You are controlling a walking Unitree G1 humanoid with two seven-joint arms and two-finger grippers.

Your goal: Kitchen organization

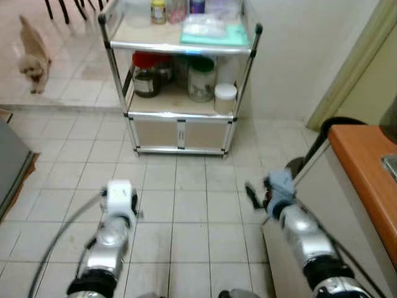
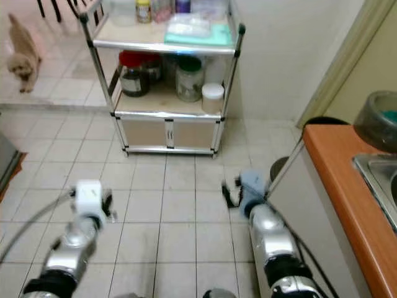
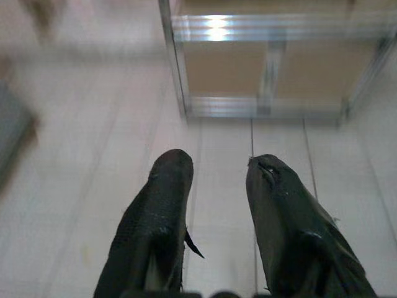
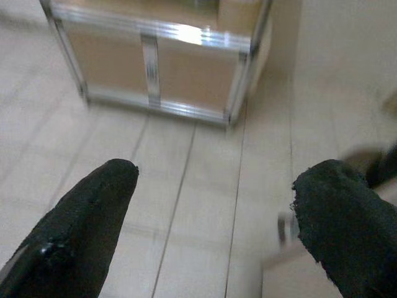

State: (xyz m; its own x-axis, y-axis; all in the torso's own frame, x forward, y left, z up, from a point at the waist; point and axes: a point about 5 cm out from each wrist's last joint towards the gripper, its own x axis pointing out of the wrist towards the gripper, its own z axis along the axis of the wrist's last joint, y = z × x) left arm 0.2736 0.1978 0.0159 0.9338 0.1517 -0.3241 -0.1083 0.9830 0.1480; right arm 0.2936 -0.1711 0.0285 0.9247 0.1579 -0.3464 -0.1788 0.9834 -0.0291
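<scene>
Standing ahead of both pincers, across a stretch of bare tiled floor (image 1: 186, 205), the metal shelving cart (image 1: 180, 115) looks to be the thing this kitchen tidying turns on. Its middle shelf carries a dark jar with a red lid (image 1: 146, 77), a glass jar with a green lid (image 1: 201, 79) and a small white-lidded container (image 1: 225, 97) toward the side of the right pincer; the top shelf holds a teal tray with a clear bag on it (image 1: 214, 32) and a few bottles (image 1: 159, 10) behind. The jars sit grouped close to the shelf's front edge, where the rail probably keeps them from tipping off. Below them, closed cabinet doors (image 1: 180, 133) form the base.

The left pincer (image 3: 217, 186) hangs low over the floor with its two black fingers (image 3: 158, 211) parted by a narrow gap and nothing between them; it points at the foot of the cart, as suits an approach rather than a grasp. The right pincer (image 4: 214, 205) is spread much wider, also empty, and aimed at the cart's near corner. Both arms are held forward and down, likely a carrying posture while the robot closes in.

Just beside the right pincer, on its outer side, runs the table (image 2: 338, 167) with an orange top, a sink (image 2: 378, 171) let into it and a grey bowl (image 2: 377, 119) at its far end. Well beyond the left pincer, a small tan dog (image 1: 32, 56) stands on the far floor, something to mind if the robot walks that way.
</scene>
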